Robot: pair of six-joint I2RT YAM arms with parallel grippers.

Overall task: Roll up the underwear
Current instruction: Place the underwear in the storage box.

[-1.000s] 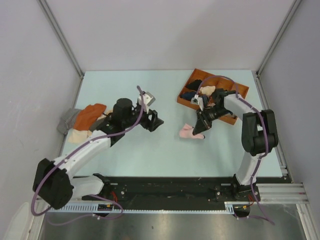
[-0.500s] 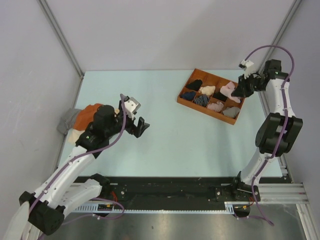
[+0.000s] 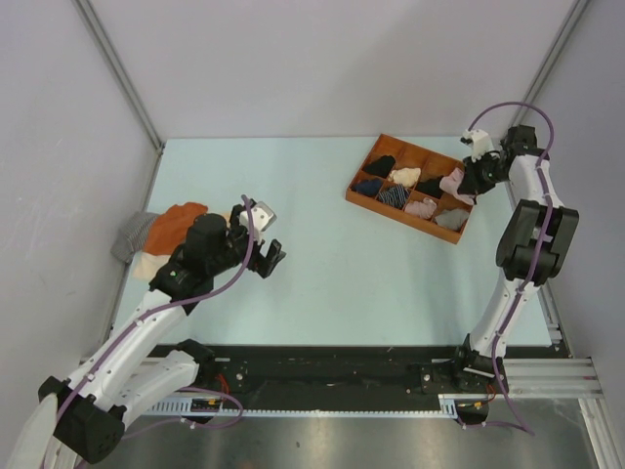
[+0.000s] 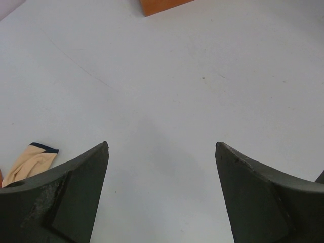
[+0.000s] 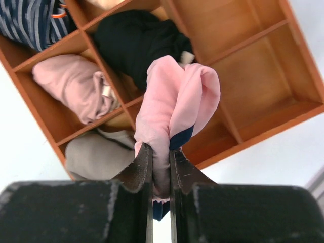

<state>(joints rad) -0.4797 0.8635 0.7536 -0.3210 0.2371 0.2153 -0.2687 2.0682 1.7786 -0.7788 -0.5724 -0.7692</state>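
- Gripping the underwear (image 5: 174,106), right gripper (image 5: 161,152) has its jaws pinched tight on the pink/navy bundle, held above the tray (image 5: 253,66).
- We see the bundle stick out from the jaws twd the tray; bare compartments just beside it.
- Left gripper (image 4: 161,147) gapes wide, holds nothing, well apart over the table (image 4: 202,76). We judge the right arm is the one placed to act.

Underwear (image 5: 174,106) pinched between the jaws of the right gripper (image 5: 161,152), tray (image 5: 283,81) beyond them, rolled cloths (image 5: 71,86) in compartments to their left, table (image 4: 202,76) between the jaws of the left gripper (image 4: 161,147), cloth (image 4: 31,161) just outside the left jaw
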